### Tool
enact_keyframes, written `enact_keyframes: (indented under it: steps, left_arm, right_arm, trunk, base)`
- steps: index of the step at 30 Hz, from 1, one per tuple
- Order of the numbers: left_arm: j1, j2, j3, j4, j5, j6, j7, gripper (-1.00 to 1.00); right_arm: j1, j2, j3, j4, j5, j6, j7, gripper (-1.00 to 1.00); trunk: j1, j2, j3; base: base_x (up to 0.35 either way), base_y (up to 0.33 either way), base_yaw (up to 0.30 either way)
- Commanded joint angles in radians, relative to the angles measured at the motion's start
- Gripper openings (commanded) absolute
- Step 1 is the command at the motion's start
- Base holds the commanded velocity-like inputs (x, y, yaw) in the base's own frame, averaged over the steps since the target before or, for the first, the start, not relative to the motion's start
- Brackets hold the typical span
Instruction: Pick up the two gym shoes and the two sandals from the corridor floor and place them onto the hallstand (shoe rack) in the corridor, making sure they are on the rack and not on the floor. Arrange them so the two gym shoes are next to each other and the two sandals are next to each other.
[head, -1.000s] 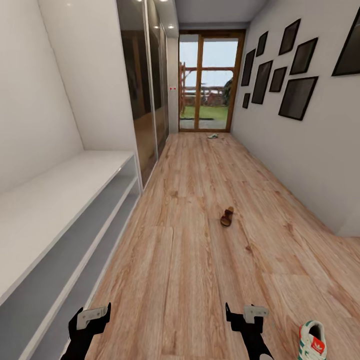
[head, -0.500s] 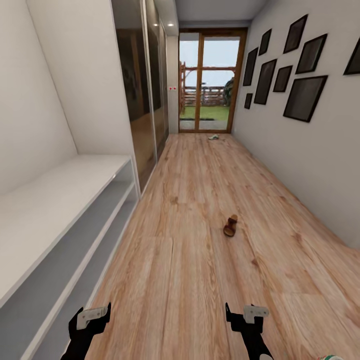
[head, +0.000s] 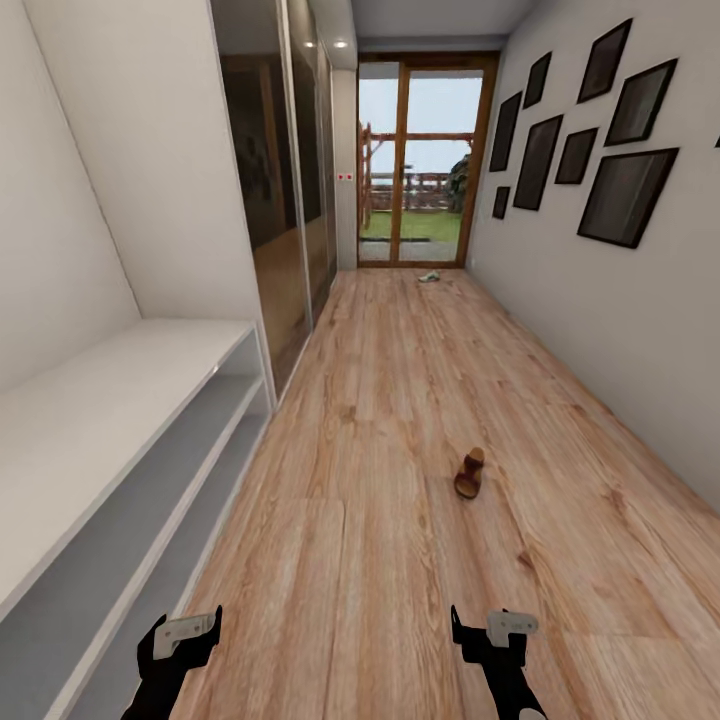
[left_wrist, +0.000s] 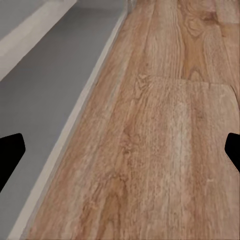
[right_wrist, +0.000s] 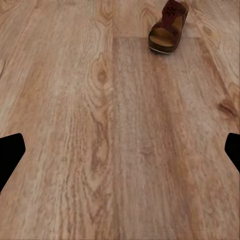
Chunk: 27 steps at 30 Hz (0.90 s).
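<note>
Right gripper (head: 487, 632): fingers spread, empty, low over the floor (head: 380, 560). Left gripper (head: 186, 637): fingers spread, empty, above the floor beside the rack (head: 110, 420). One sandal (head: 470, 473) on the planks ahead of the right gripper, mid-corridor. One gym shoe (head: 429, 276) far off, near the glass door (head: 415, 160).

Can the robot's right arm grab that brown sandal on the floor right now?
Probably not yet. The sandal lies well ahead of the right gripper, with a long stretch of bare corridor floor between them. Nothing blocks the way, so the robot would likely have to roll closer first.
</note>
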Motion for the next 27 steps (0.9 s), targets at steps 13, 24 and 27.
enact_keyframes:
  steps: [13,24,27]
  left_arm:
    - [0.000,0.000,0.000,0.000,0.000,0.000,0.000,1.00]
    - [0.000,0.000,0.000,0.000,0.000,0.000,0.000,1.00]
    - [0.000,0.000,0.000,0.000,0.000,0.000,0.000,1.00]
  right_arm:
    - [0.000,0.000,0.000,0.001,0.000,0.000,0.000,1.00]
    - [0.000,0.000,0.000,0.001,0.000,0.000,0.001,1.00]
    - [0.000,0.000,0.000,0.000,0.000,0.000,0.001,1.00]
  trunk:
    - [0.000,0.000,0.000]
    - [0.000,0.000,0.000]
    - [0.000,0.000,0.000]
  base:
    - [0.327,0.000,0.000]
    - [0.327,0.000,0.000]
    - [0.327,0.000,0.000]
